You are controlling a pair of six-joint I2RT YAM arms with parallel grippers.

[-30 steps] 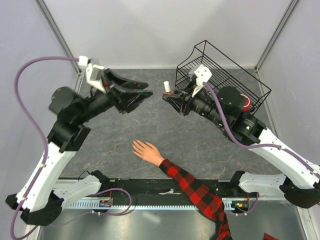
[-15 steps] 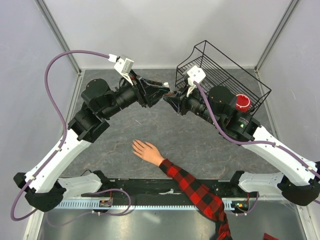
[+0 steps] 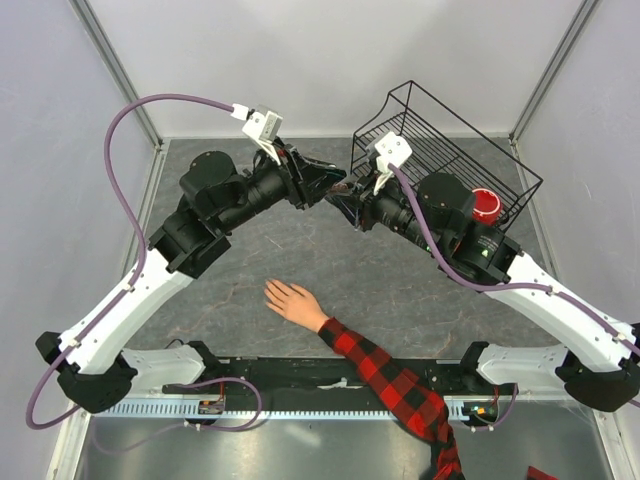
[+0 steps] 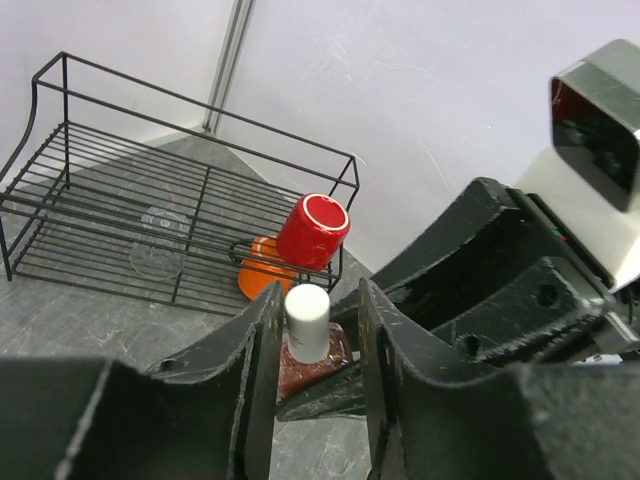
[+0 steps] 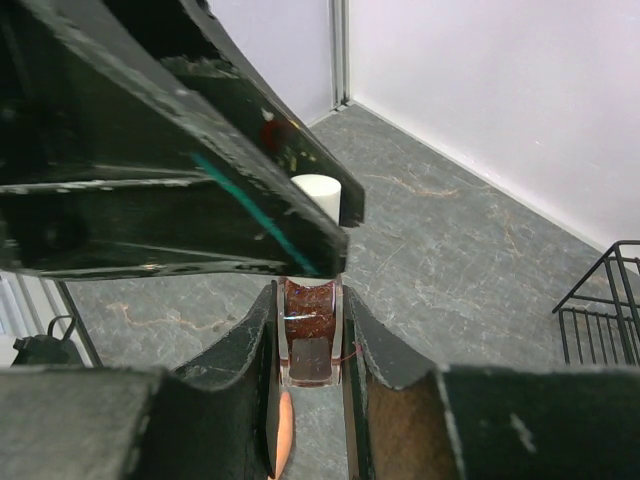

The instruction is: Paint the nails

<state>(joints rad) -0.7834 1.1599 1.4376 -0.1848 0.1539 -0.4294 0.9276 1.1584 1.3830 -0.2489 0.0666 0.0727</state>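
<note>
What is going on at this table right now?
The right tool is shut on a small dark red bottle and holds it upright. The left tool has a finger on each side of the bottle's white cap. A gap shows beside the cap, so it is not yet gripped. The hand lies flat on the table nearer the arm bases. With the cap on, no painting has begun.

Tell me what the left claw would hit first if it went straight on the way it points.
The left claw would likely meet the white cap of the dark red bottle, between its open fingers, then the right claw gripping that bottle; depth unclear.
</note>
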